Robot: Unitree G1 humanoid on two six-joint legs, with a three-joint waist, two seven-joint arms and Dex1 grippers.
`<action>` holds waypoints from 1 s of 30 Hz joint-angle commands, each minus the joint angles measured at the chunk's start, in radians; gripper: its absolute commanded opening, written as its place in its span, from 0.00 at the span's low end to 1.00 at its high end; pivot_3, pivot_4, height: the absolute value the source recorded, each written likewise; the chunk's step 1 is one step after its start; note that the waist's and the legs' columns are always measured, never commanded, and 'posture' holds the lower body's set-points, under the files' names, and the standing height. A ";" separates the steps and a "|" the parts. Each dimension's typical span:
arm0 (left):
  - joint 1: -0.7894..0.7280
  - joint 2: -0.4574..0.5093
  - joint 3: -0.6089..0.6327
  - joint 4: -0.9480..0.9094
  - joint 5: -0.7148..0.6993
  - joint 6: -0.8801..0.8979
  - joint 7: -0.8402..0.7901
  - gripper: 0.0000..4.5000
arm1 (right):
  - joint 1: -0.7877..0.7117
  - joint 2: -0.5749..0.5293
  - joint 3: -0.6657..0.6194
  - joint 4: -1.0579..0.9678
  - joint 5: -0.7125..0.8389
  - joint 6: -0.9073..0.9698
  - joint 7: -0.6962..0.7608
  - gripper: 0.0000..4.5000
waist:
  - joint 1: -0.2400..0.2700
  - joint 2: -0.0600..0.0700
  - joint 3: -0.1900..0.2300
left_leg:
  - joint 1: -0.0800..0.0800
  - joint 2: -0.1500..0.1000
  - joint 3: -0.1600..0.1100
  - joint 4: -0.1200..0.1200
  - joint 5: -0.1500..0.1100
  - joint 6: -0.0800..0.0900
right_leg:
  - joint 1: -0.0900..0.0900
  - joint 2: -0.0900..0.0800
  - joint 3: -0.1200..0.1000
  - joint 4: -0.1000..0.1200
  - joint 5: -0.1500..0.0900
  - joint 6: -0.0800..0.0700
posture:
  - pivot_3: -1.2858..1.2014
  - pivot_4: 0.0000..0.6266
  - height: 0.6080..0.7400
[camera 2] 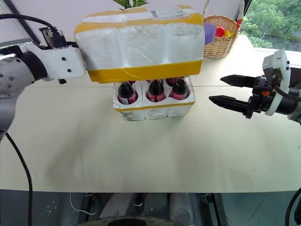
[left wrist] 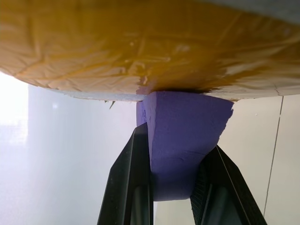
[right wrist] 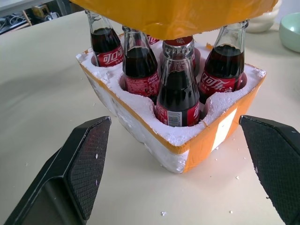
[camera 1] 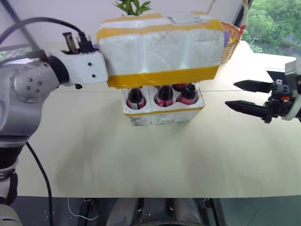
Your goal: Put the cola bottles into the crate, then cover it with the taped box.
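Covering step: left end effector (left wrist: 171, 187) clamped on purple handle (left wrist: 183, 140) holds taped box (camera 1: 160, 49) above crate (camera 1: 162, 110) of cola bottles (right wrist: 177, 91); right end effector (camera 1: 248, 98) apart, empty. Next: align, lower.

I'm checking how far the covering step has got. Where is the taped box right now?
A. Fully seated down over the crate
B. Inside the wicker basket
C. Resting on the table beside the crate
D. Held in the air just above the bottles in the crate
D: the left gripper holds the taped box by a purple handle above the cola bottles, whose necks and labels show over the crate below.
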 commanded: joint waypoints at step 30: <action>0.445 -0.036 0.616 0.251 -0.782 0.397 -0.469 0.98 | 0.090 -0.028 -0.078 0.047 -0.038 -0.048 0.063 1.00 | -0.001 0.000 0.000 | 0.001 0.000 -0.001 0.001 -0.001 0.001 | 0.002 0.000 -0.001 0.000 0.000 0.000 | 0.52 0.24 0.94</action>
